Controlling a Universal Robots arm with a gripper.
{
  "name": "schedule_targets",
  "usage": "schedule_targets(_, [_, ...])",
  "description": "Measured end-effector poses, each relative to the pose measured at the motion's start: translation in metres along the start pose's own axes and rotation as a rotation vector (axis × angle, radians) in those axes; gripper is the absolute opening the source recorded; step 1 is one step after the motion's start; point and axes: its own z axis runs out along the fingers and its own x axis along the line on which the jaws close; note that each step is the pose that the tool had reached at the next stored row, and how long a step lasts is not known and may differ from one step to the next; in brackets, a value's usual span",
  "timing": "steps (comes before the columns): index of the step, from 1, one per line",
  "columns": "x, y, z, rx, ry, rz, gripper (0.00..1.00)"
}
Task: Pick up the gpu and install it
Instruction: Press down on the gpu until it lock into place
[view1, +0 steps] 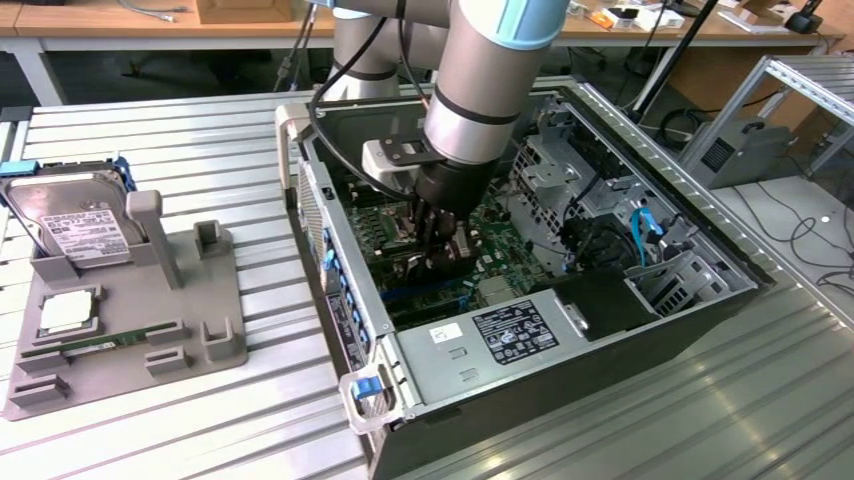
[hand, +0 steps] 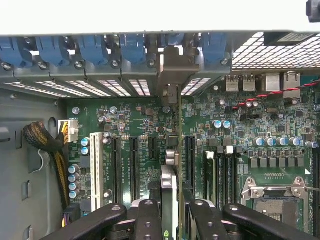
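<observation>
Reaching down into an open computer case (view1: 400, 390) that lies on its side on a ribbed metal tabletop (view1: 174, 430), the robot arm (view1: 487, 70) holds the gpu (hand: 169, 195) edge-on over the green motherboard (hand: 250, 130). The claw (hand: 169, 212) is clamped on the card, its black fingers (hand: 149, 220) pressing the thin slab from both sides. In the wrist view the card stands upright, in line with the row of long black expansion slots (hand: 134, 167), and its silvery end bracket (hand: 172, 67) reaches up to the case's rear wall, among the blue slot clips (hand: 90, 50) and the perforated slot covers (hand: 75, 89). Whether the card's lower edge is fully seated in a slot cannot be told.

A white slot (hand: 96, 170) sits beside the black ones, and a bundle of braided cables (hand: 42, 140) ends in a white plug at the board's edge. The empty processor socket (hand: 272, 197) with its metal frame lies on the far side of the memory slots.

At the exterior view's left, well apart from the case, a grey parts holder (view1: 127, 340) rests on the tabletop. It carries a silver hard drive (view1: 80, 225) with a white label, leaning in its stand, a square processor (view1: 64, 315) and a slim green memory stick (view1: 94, 347). The power supply (view1: 507, 335) with its black label fills the near corner of the case.
</observation>
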Motion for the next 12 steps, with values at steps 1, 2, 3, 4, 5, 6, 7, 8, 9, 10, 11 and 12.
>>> schedule_targets(1, [0.0,0.0,0.0,0.0001,0.0,0.0,0.27])
schedule_targets(2, [0.0,0.0,0.0,0.0001,0.0,0.0,0.27])
schedule_targets(3, [0.0,0.0,0.0,0.0001,0.0,0.0,0.27])
schedule_targets(4, [0.0,0.0,0.0,0.0001,0.0001,0.0,0.27])
schedule_targets(5, [0.0,0.0,0.0001,0.0001,0.0,0.0,0.27])
schedule_targets(6, [0.0,-0.0001,0.0002,0.0001,0.0,0.0,0.27])
schedule_targets(7, [0.0,0.0,0.0002,0.0001,0.0,0.0,0.27])
schedule_targets(8, [0.0,0.0,0.0002,0.0001,0.0,0.0,0.27])
schedule_targets(9, [0.0,0.0,0.0002,0.0001,0.0001,0.0,0.27])
schedule_targets(10, [0.0,-0.0001,0.001,0.0001,-0.0002,0.0,0.27])
schedule_targets(11, [0.0,-0.0001,0.0012,0.0,0.0001,0.0,0.27])
schedule_targets(12, [0.0,-0.0001,0.0012,0.0,0.0001,0.0,0.27])
